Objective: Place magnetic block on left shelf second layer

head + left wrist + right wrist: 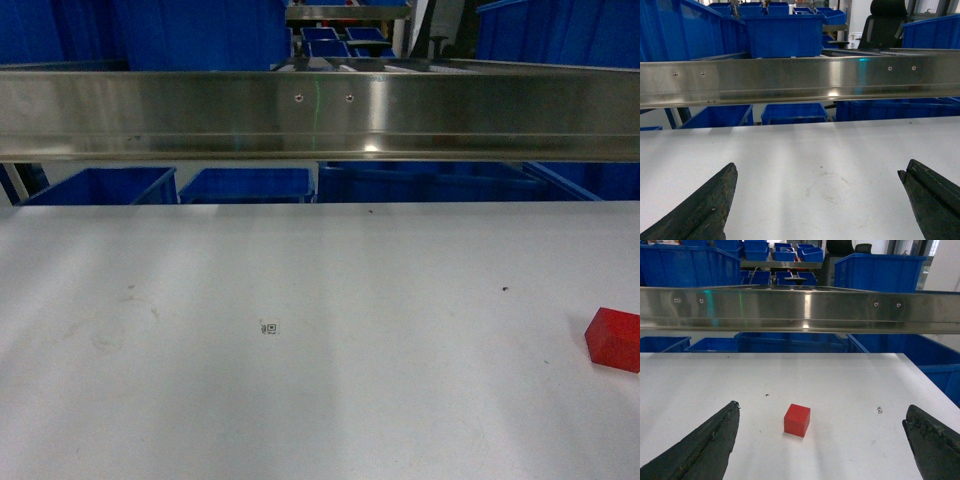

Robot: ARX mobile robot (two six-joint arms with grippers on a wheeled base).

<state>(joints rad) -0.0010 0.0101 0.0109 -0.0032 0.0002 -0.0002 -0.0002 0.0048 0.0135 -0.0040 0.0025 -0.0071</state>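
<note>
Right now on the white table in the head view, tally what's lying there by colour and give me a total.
Red: 1, the magnetic block, near the right edge.
Black and white: 1, a tiny square marker, near the middle.
Total: 2, not counting small dark specks on the table.

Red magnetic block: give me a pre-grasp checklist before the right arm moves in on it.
1. Small glossy red cube lying free on the white tabletop: ok.
2. Right gripper open, fingers wider than the cube: ok.
3. Cube sits between the right fingers' line, ahead of them: ok.
4. Nothing touching the cube: ok.
5. Left gripper open and empty: ok.
6. Left shelf second layer in sight: cannot tell.
</note>
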